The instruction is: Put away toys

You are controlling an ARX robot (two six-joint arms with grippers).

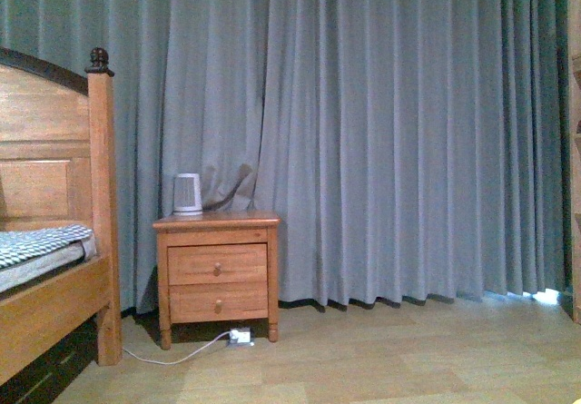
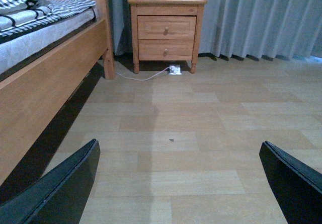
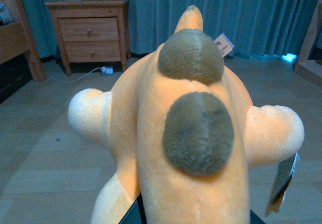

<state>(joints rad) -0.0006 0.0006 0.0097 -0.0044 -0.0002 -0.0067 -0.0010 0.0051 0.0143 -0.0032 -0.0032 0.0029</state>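
Left hand [image 2: 178, 148] apart, right hand [image 3: 193, 219] clamped on fuzzy, rounded orange plush toy [image 3: 146, 133], 2 brown patches [image 3: 197, 133]

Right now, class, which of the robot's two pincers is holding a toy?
The right pincer, shut on the orange-yellow plush toy that fills its wrist view. The left pincer is open, with only bare floor ahead.

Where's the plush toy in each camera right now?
Front view: not in it.
Left wrist view: not in it.
Right wrist view: plush toy fills the centre, close to the camera.
Shared landmark: the wooden nightstand, in all three.
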